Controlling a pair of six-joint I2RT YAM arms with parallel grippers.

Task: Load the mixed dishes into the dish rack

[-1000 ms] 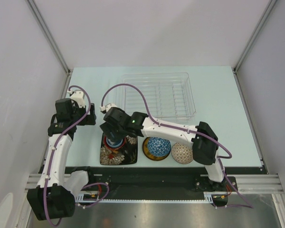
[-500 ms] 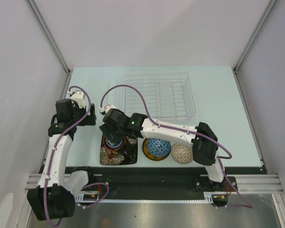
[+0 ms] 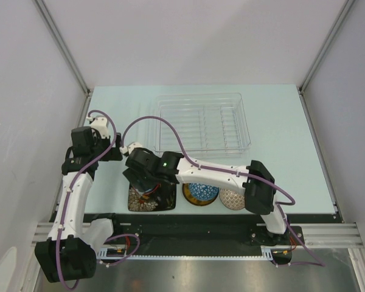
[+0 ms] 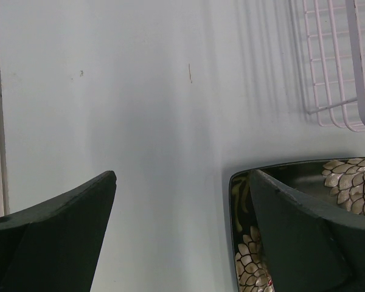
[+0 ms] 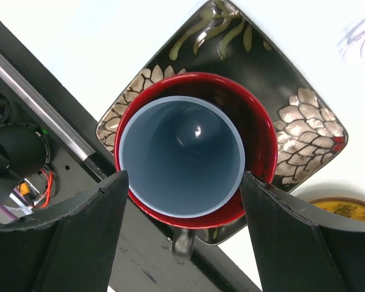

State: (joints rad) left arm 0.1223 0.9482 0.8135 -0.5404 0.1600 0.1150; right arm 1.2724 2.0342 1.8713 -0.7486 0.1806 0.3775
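Observation:
A pale blue cup (image 5: 179, 155) stands nested inside the red-lined mug (image 5: 261, 140), which stands on the black square floral plate (image 5: 304, 121). My right gripper (image 5: 184, 176) is open, with one finger on each side of the cup and mug rims. In the top view it (image 3: 147, 179) covers them over the plate (image 3: 137, 199). My left gripper (image 4: 182, 173) is open and empty over bare table, beside the plate's corner (image 4: 304, 182); in the top view it (image 3: 114, 152) is left of the plate. The clear dish rack (image 3: 198, 96) holds nothing.
A blue patterned bowl (image 3: 201, 190) sits on the yellow saucer (image 5: 347, 208), with a brownish patterned bowl (image 3: 232, 198) to its right, both at the near table edge. The black front rail (image 5: 61, 128) runs just beside the plate. The rack's corner (image 4: 334, 73) shows in the left wrist view.
My right gripper has moved slightly toward the near edge, over the cup and mug, hiding them in the top view. The left arm has not moved.

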